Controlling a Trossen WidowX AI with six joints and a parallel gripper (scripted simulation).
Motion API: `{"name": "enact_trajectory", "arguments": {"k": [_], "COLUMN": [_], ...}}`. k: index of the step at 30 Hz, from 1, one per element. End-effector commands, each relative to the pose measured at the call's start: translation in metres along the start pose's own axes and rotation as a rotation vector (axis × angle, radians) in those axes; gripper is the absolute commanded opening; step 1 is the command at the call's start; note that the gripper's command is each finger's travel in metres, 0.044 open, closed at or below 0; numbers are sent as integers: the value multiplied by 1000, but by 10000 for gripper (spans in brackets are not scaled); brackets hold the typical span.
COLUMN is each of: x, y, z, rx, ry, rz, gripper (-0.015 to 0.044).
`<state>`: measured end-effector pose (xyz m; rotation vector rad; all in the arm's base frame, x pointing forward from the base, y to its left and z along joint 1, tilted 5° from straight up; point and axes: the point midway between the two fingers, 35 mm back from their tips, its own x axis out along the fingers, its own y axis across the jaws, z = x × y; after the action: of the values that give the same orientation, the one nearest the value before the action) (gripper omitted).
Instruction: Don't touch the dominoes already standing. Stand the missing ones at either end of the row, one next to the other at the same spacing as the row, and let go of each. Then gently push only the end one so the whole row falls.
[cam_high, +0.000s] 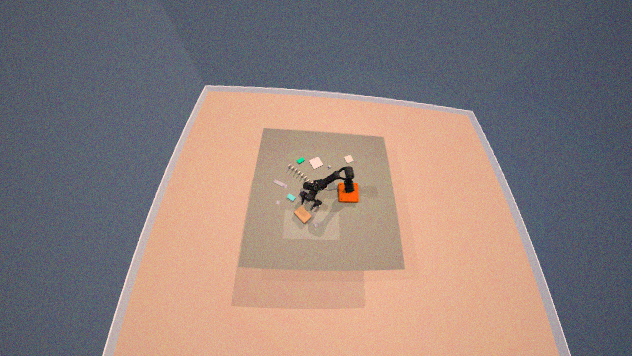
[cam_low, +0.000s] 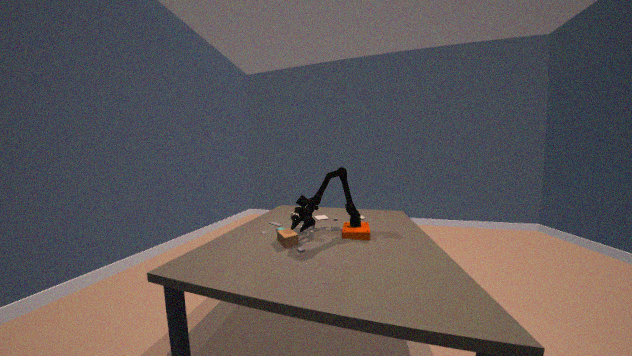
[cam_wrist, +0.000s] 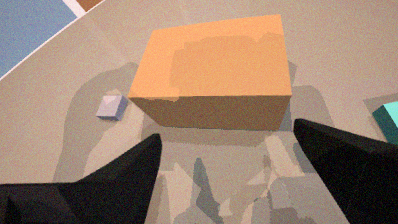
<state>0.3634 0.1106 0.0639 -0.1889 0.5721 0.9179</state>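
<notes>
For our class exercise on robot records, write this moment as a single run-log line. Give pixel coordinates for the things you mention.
gripper (cam_high: 309, 206) (cam_low: 297, 229) (cam_wrist: 227, 132): open, holding nothing | position: above table, near orange block (cam_high: 302, 215) (cam_low: 287, 238) (cam_wrist: 215, 62) | domino row (cam_high: 299, 173): standing | end push: not done
</notes>
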Motion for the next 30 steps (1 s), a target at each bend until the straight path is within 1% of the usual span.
{"name": "enact_trajectory", "arguments": {"k": [1, 6, 16, 30], "x": [-19, -33, -62, -63], "y": [33, 59, 86, 86], "z": [12, 21, 21, 21], "rx": [-150, -284, -398, -403], "ry": [492, 688, 906, 912], "rz": [-53, -32, 24, 25], "gripper": [440, 440, 440, 440]}}
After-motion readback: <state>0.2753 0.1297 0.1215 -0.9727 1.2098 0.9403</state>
